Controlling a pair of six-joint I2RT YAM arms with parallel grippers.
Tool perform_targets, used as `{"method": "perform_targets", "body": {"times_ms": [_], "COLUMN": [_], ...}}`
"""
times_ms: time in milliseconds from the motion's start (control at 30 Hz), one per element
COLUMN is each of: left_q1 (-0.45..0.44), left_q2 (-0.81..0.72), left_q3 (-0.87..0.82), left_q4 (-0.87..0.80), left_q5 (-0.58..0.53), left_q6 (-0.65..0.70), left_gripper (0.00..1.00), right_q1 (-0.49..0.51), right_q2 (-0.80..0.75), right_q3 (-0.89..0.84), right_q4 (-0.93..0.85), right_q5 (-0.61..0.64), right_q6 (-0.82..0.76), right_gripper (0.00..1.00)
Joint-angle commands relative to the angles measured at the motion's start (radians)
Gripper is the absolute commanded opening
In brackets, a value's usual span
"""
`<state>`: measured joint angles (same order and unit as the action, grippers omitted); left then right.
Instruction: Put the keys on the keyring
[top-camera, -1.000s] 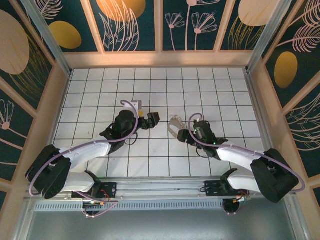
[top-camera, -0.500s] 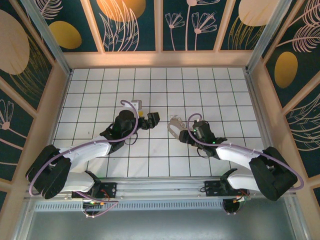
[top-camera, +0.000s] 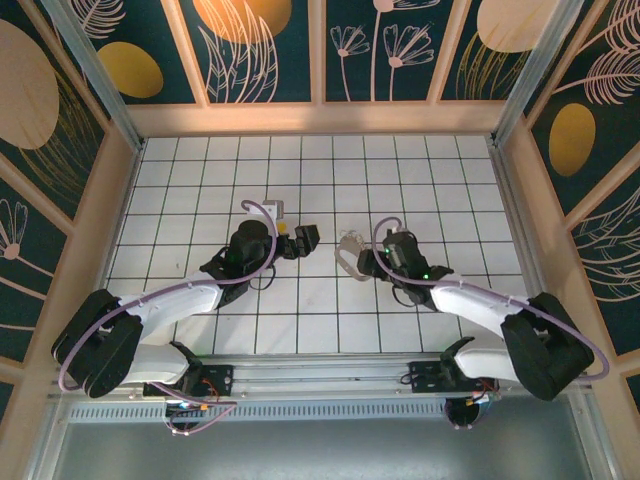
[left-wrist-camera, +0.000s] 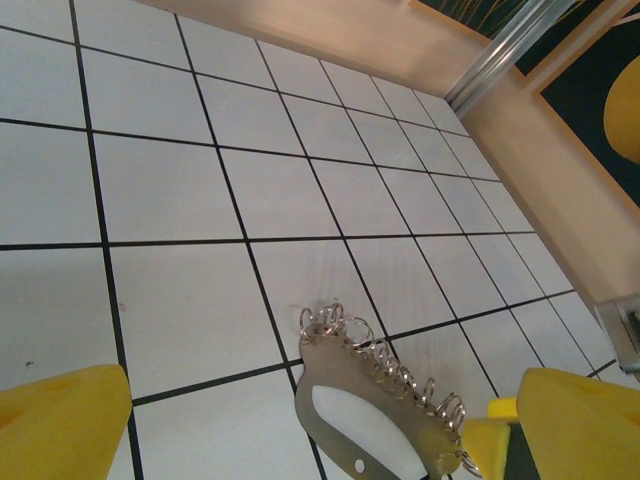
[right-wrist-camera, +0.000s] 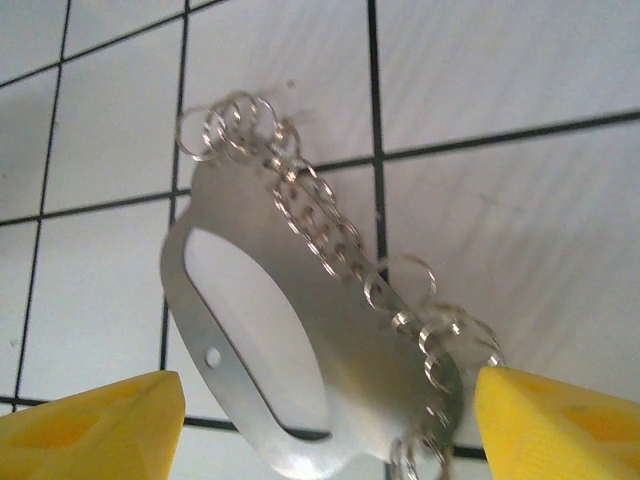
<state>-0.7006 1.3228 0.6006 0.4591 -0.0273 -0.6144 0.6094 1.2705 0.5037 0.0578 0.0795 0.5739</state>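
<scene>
– Near table centre, just toward 3 o'clock, lies the silver oval metal keyring (top-camera: 350, 250) edged with small wire loops. Right gripper (right-wrist-camera: 330, 400)?
– Jaws apart, straddling it. Left gripper (top-camera: 303, 240), at the keyring's 9 o'clock, gapes wide, holding nothing.
– Risk?
– Pinching loose loops instead of plate could skid it away.

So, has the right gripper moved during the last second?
Yes. Judged against the grid lines of the tiled table, the right gripper has shifted slightly left and toward the far wall.
</scene>
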Motion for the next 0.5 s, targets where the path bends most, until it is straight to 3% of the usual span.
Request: {"method": "perform_targets", "body": {"times_ms": [0, 467], "left_q1": [-0.008, -0.007], "left_q2": [-0.011, -0.038], "left_q3": [0.011, -0.008], "left_q4": [-0.014, -0.023], "left_q5": [-0.009, -0.019], "left_q6": [0.016, 0.018], "left_gripper": [0.99, 0.99], "right_q1": [-0.014, -0.031], "right_q2": [0.062, 0.251], "right_q3": [0.048, 0.105], "right_q4": [0.019, 0.14], "right_q5": [0.015, -0.116], "right_q6": [-0.045, -0.039], "right_gripper": [0.77, 0.75]}}
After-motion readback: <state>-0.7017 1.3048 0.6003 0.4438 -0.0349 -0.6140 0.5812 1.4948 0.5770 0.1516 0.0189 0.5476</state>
